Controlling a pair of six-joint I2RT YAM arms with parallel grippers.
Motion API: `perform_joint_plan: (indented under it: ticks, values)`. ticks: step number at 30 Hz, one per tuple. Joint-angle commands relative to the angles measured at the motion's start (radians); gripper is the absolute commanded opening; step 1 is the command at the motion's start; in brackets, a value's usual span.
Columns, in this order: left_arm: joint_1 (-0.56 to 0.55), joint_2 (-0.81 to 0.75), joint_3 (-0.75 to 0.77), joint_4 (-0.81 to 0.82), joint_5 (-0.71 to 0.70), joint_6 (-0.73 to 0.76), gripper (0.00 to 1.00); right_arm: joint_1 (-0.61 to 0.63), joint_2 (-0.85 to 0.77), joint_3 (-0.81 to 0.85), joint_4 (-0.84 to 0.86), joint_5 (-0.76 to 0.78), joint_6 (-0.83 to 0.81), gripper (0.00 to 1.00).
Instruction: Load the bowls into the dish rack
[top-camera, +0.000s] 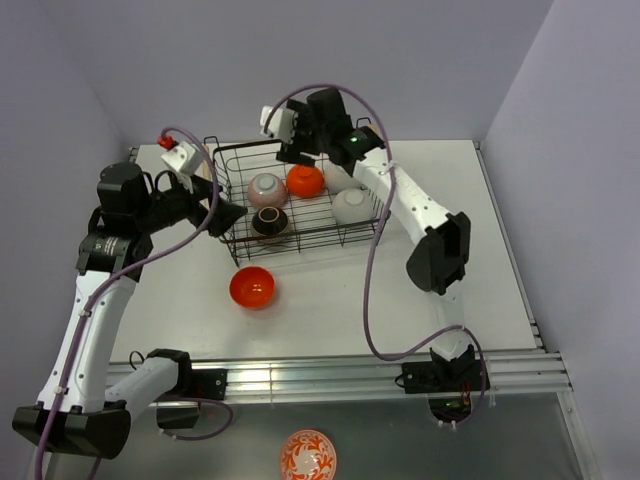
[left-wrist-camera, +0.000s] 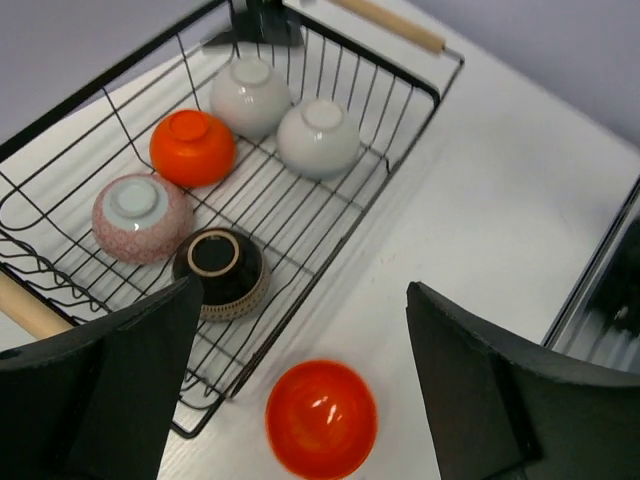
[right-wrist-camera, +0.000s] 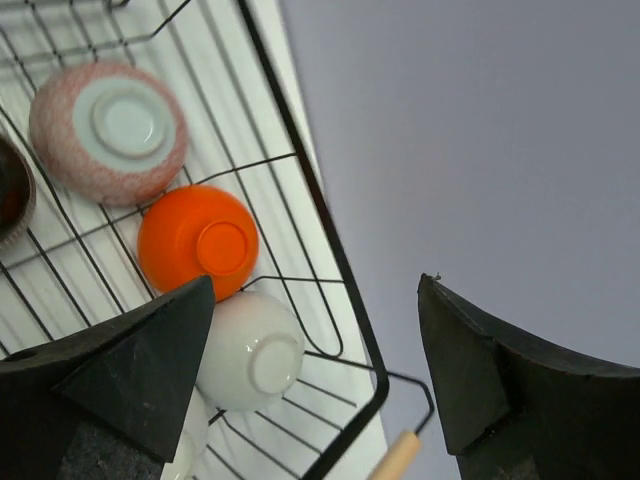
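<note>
Both grippers are wide apart, nothing held. Left gripper (left-wrist-camera: 302, 300) hangs by the dish rack's (top-camera: 310, 228) left end, right gripper (right-wrist-camera: 315, 285) over its far edge. I count five upside down in the rack: pink bowl (top-camera: 267, 188), orange bowl (top-camera: 305, 180), white bowl (top-camera: 352, 206), second white bowl (top-camera: 338, 176), dark bowl (top-camera: 270, 222). Loose orange bowl (top-camera: 252, 287) sits upright on the table (top-camera: 450, 280), just near of the rack.

Five bowls sit upside down in the dish rack (left-wrist-camera: 290, 215): two white bowls (left-wrist-camera: 250, 95) (left-wrist-camera: 318, 137) at the far end, an orange bowl (left-wrist-camera: 192, 147) beside them, then a pinkish bowl (left-wrist-camera: 142, 217) and a dark patterned bowl (left-wrist-camera: 220, 270) nearer. A second orange bowl (left-wrist-camera: 321, 417) stands upright on the tabletop (left-wrist-camera: 500, 200), just outside the rack's near corner. The left tool (left-wrist-camera: 302, 295) hangs above it, jaws spread wide and holding nothing.
</note>
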Motion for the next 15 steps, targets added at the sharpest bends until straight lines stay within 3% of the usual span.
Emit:
perform_joint_plan:
  ticks: [1, 3, 5, 7, 12, 15]
  values:
    - [0.004, -0.047, -0.029, -0.183, 0.129, 0.376, 0.88, -0.046, -0.143, 0.046, 0.028, -0.05, 0.206, 0.9]
    - [0.004, -0.072, -0.047, -0.293, 0.185, 0.525, 0.88, -0.061, -0.201, 0.046, -0.003, -0.082, 0.273, 0.92]
    - [0.001, -0.081, -0.061, -0.521, 0.186, 0.738, 0.86, -0.086, -0.268, 0.025, -0.046, -0.114, 0.413, 0.93]
    - [-0.007, -0.077, -0.07, -0.601, 0.154, 0.879, 0.86, -0.112, -0.314, -0.004, -0.088, -0.143, 0.477, 0.94]
    - [-0.123, -0.043, -0.148, -0.703, 0.0, 1.026, 0.83, -0.167, -0.492, -0.17, -0.132, -0.235, 0.646, 1.0]
    - [-0.241, -0.047, -0.254, -0.633, -0.138, 1.026, 0.82, -0.209, -0.577, -0.256, -0.161, -0.306, 0.728, 1.0]
